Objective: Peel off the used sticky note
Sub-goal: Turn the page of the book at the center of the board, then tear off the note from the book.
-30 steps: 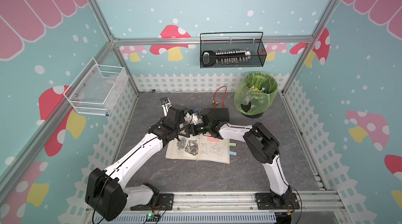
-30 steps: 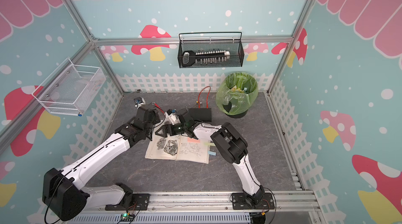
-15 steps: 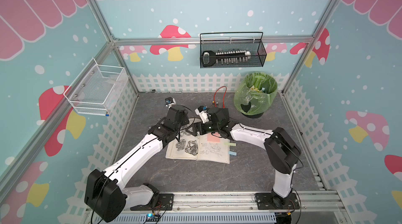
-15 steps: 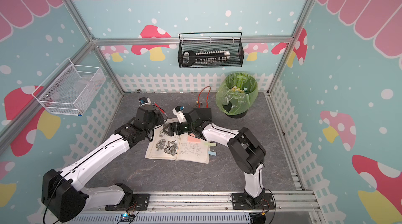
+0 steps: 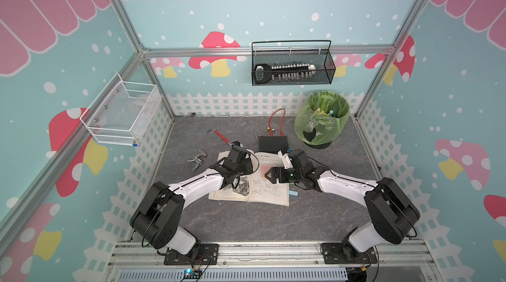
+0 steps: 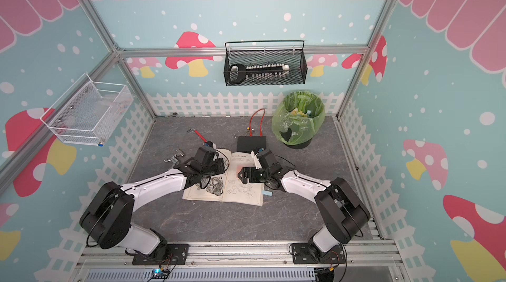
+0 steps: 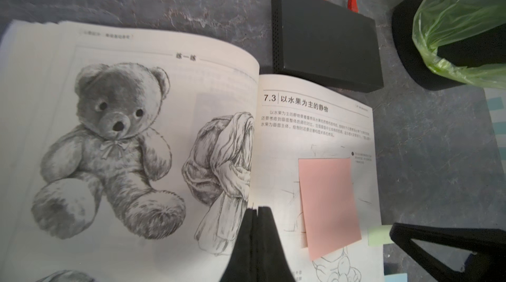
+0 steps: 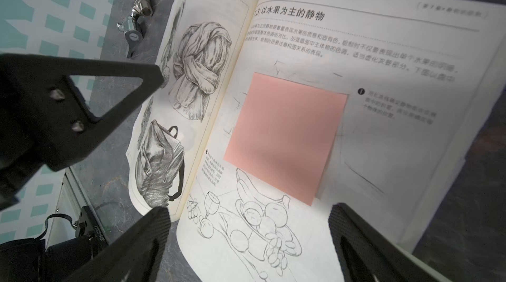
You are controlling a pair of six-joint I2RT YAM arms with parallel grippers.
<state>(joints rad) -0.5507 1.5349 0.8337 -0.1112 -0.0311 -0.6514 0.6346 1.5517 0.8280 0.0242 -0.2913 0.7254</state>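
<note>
An open sketch book (image 5: 269,198) (image 8: 383,47) lies on the grey table. The used sticky note (image 5: 265,169) (image 7: 328,204) (image 8: 284,135) is pink, blank and flat on the right page. My left gripper (image 7: 257,210) (image 5: 241,169) is shut with nothing between its fingers. Its tips are at the book's gutter, beside the cloth drawing. My right gripper (image 8: 249,212) (image 5: 272,176) hovers open over the right page. Its fingers straddle the fruit sketch just short of the note's near corner and do not touch it.
A black box (image 5: 273,143) with red wires sits just behind the book. A bin lined with a green bag (image 5: 320,121) stands at the back right. A metal lock (image 5: 197,158) lies left of the book and a red-handled tool (image 5: 219,135) behind its left page. Blue tabs (image 5: 292,193) stick out at its right edge.
My right arm has swung out to the right, and its open gripper has come back from the book's top edge to above the right page. The left gripper has closed fully.
</note>
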